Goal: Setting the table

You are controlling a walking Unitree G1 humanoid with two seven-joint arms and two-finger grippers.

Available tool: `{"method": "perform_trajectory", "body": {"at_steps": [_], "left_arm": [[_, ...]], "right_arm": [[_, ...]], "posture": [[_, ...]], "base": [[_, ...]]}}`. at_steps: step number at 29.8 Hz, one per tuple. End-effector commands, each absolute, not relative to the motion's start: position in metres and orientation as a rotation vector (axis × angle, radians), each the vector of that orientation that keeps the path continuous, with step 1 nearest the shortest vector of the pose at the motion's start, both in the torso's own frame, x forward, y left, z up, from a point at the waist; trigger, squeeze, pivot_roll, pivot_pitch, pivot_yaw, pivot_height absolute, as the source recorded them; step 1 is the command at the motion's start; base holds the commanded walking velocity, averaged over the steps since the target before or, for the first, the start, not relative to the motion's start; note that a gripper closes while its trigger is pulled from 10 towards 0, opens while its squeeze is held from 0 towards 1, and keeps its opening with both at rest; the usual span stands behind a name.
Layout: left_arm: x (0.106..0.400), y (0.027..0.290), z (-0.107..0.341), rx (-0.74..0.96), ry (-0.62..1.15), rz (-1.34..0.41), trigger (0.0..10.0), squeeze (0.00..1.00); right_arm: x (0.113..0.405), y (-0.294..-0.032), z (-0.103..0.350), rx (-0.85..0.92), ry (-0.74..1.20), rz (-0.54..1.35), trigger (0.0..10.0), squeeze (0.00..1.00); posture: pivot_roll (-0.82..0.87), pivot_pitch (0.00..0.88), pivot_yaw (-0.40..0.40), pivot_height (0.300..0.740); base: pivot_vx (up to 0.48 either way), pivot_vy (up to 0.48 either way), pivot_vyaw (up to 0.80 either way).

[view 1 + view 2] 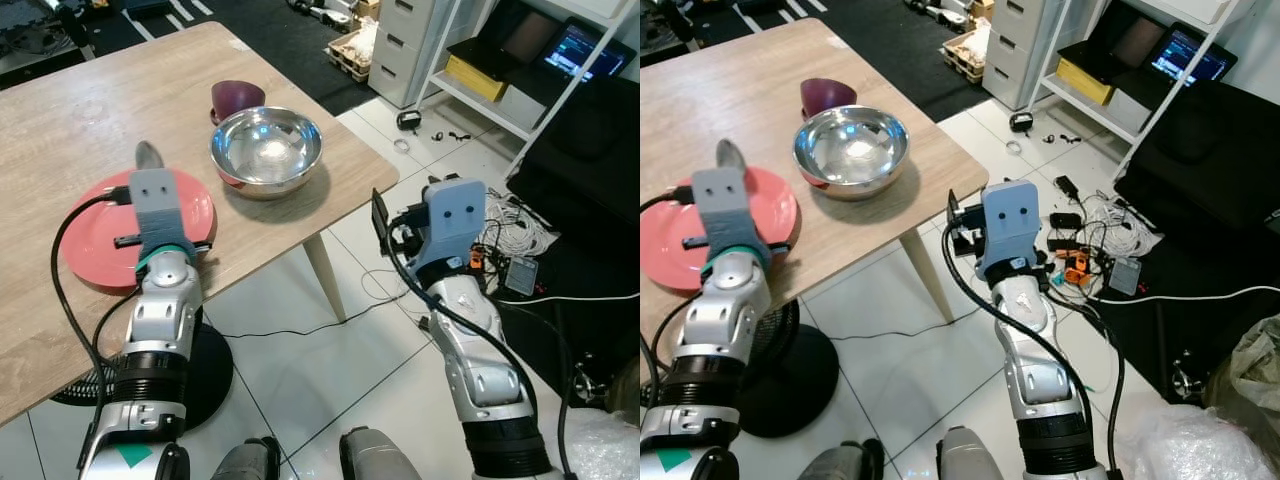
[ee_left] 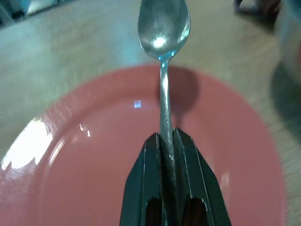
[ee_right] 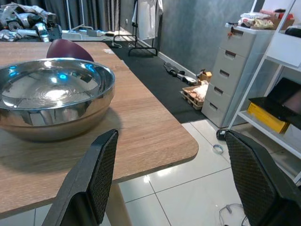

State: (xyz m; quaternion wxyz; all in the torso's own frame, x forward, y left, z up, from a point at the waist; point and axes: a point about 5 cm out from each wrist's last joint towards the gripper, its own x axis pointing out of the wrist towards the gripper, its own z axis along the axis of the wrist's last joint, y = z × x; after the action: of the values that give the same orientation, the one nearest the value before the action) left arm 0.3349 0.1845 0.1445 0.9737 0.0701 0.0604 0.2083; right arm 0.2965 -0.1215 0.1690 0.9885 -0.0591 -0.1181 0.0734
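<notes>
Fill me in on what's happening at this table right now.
The robot is setting a wooden table. Its left gripper is shut on a metal spoon, holding it over a red plate near the table's front edge, the spoon's bowl reaching past the plate's far rim. Beside the plate sits a steel bowl, with a dark purple bowl just behind it. The right gripper hangs off the table's corner above the tiled floor, fingers open and holding nothing.

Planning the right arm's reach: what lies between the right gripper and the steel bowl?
Only bare wooden table lies between the open right gripper and the steel bowl, seen in the right wrist view.
</notes>
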Motion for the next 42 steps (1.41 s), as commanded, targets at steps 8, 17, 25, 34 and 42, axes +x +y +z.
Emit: {"method": "perform_trajectory", "body": {"at_steps": [8,17,25,34,42], "left_arm": [[0.318,0.198,0.185,0.185,-0.028,0.308,10.0,0.00],[0.299,0.212,0.193,0.306,-0.035,0.219,10.0,0.00],[0.281,0.214,0.186,0.281,0.179,-0.001,10.0,0.00],[0.273,0.223,0.159,0.031,0.383,0.094,10.0,0.00],[0.269,0.219,0.146,-0.056,0.454,0.085,10.0,0.22]], "right_arm": [[0.297,-0.128,0.167,-0.081,-0.219,0.123,10.0,0.00],[0.299,-0.126,0.164,-0.082,-0.211,0.130,10.0,0.00],[0.299,-0.128,0.162,-0.085,-0.205,0.127,10.0,0.00],[0.299,-0.127,0.161,-0.085,-0.202,0.131,10.0,0.00],[0.299,-0.127,0.161,-0.089,-0.202,0.135,10.0,0.00]], "posture": [[-0.12,0.072,0.058,0.740],[-0.10,0.063,0.052,0.740],[-0.09,0.054,0.065,0.740],[-0.09,0.050,0.060,0.740],[-0.09,0.050,0.059,0.740]], "base": [[0.000,0.000,0.00],[0.000,0.000,0.00],[0.000,0.000,0.00],[0.000,0.000,0.00],[0.000,0.000,0.00]]}}
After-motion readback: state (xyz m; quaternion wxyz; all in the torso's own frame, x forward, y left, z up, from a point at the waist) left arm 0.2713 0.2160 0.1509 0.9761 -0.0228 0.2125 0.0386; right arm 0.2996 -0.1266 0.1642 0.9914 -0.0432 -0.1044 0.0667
